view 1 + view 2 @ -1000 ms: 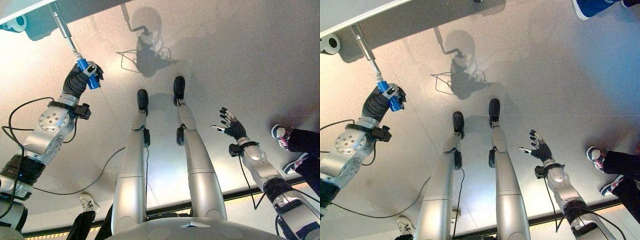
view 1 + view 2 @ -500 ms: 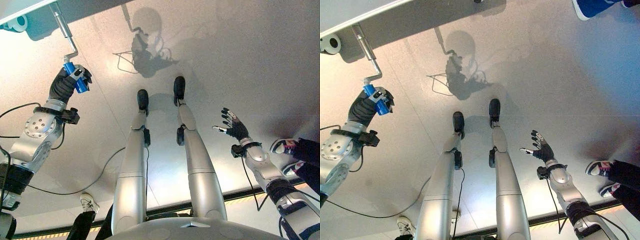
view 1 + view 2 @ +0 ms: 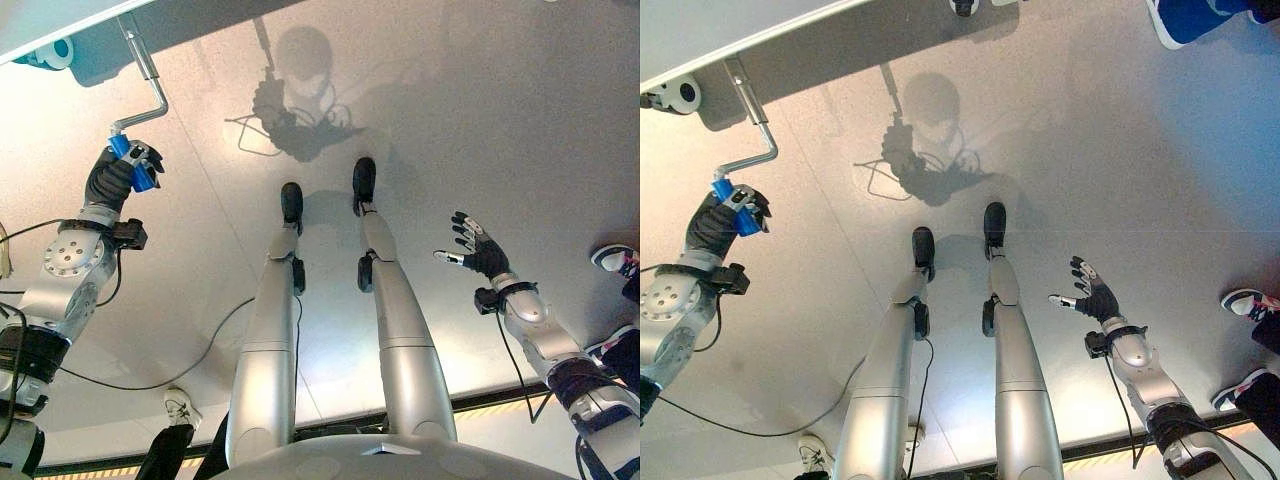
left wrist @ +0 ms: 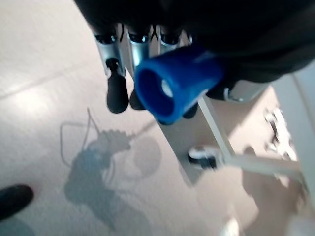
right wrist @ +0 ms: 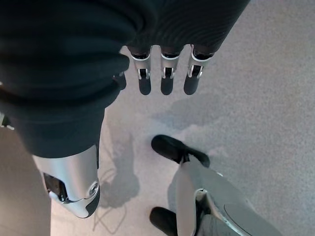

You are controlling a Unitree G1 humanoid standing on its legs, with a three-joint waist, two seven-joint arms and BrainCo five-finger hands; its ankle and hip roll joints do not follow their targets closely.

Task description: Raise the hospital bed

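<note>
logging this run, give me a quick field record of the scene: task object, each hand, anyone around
task object: metal crank with a blue handle, running up to the bed frame edge
left hand: shut on the blue handle, arm reaching forward and out to the left
right hand: open, fingers spread, held over the floor, touching nothing
caster: one bed wheel beside the crank's base
bystanders: a person's shoes at the right edge

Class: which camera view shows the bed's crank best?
The left eye view: the crank runs whole from the bed down to its blue grip, held in the left hand. The right eye view nearly matches. The left wrist view gives the grip end-on.
</note>
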